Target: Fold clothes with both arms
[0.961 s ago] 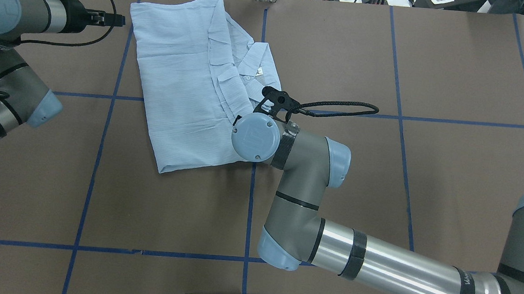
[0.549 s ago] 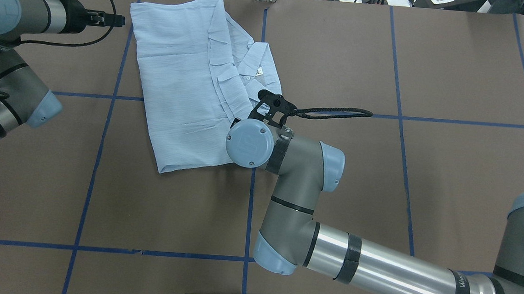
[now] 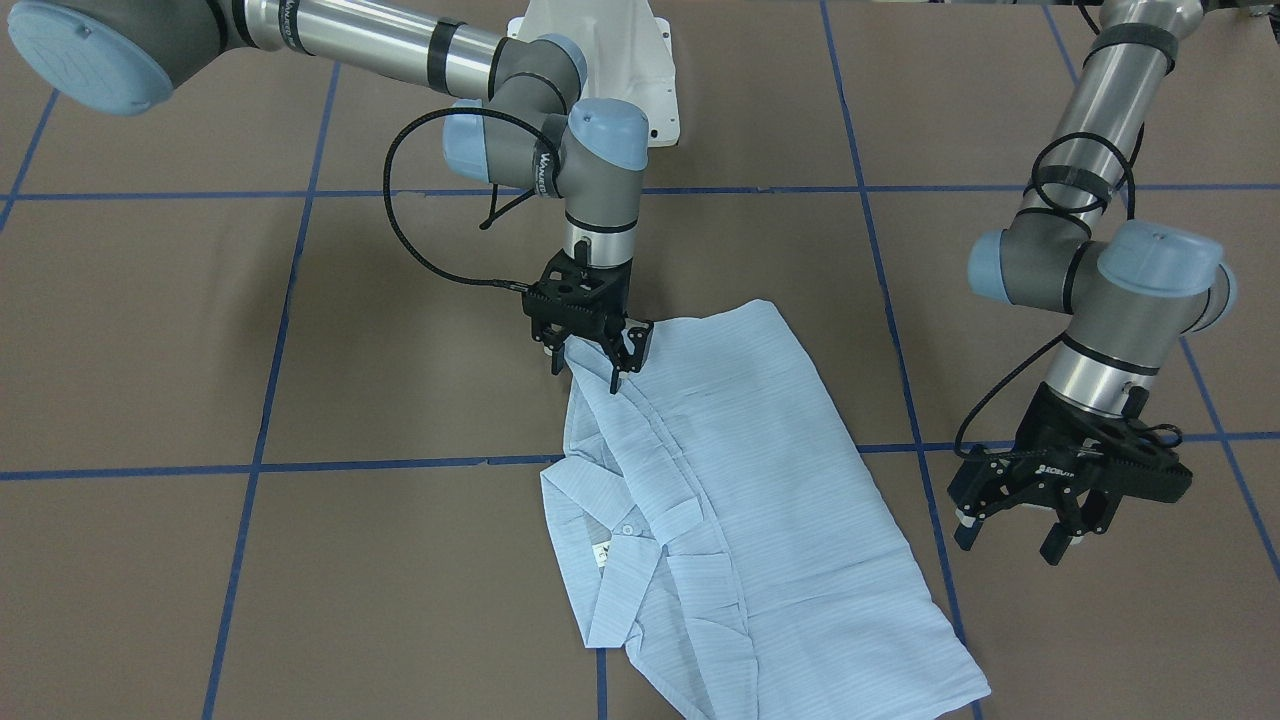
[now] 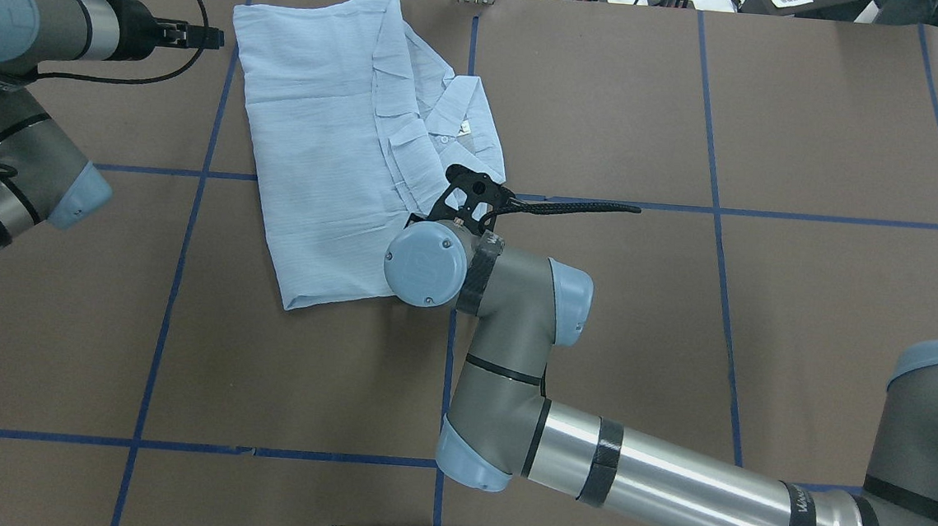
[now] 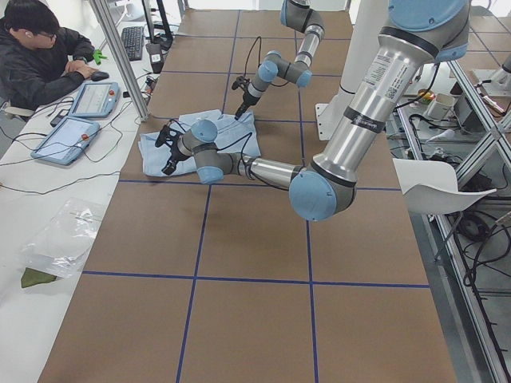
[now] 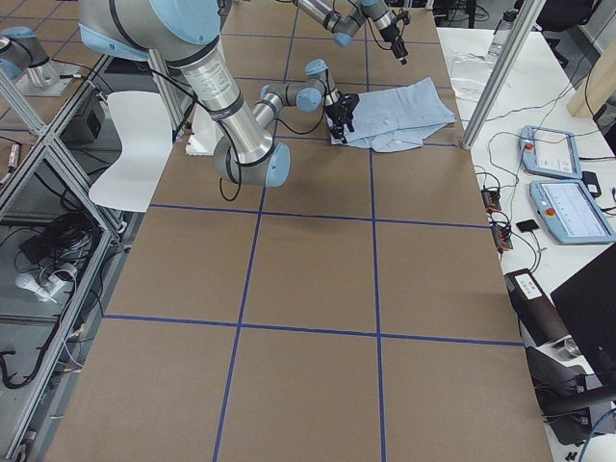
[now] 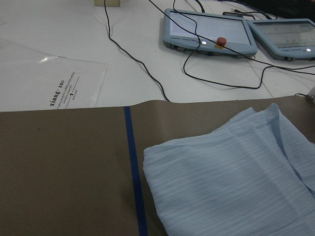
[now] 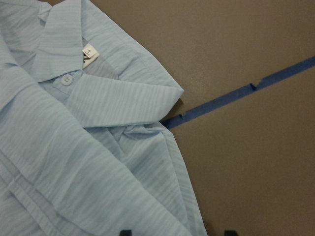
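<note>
Across the table from the robot, in the front-facing view, the shirt (image 3: pixel 740 500) lies folded flat on the brown table (image 3: pixel 300 330), collar (image 3: pixel 625 560) up; the right gripper (image 3: pixel 585 372) points down at the shirt's corner nearest the robot, fingers spread with the fabric lying flat between them; the left gripper (image 3: pixel 1012 540) hangs released, just beside the shirt's long edge, apart from it.
From overhead, the shirt reaches the far table edge; the right wrist hides its gripper.
Both side views show the shirt at the operators' side, in the left one near a seated person (image 5: pixel 40 56).
Left wrist view: a shirt corner beside a blue tape line (image 7: pixel 134 167).
Right wrist view: button (image 8: pixel 66 79) and label (image 8: pixel 88 55) at the collar; fingertips (image 8: pixel 125 232) well apart, the shirt's edge between them, not clamped.
</note>
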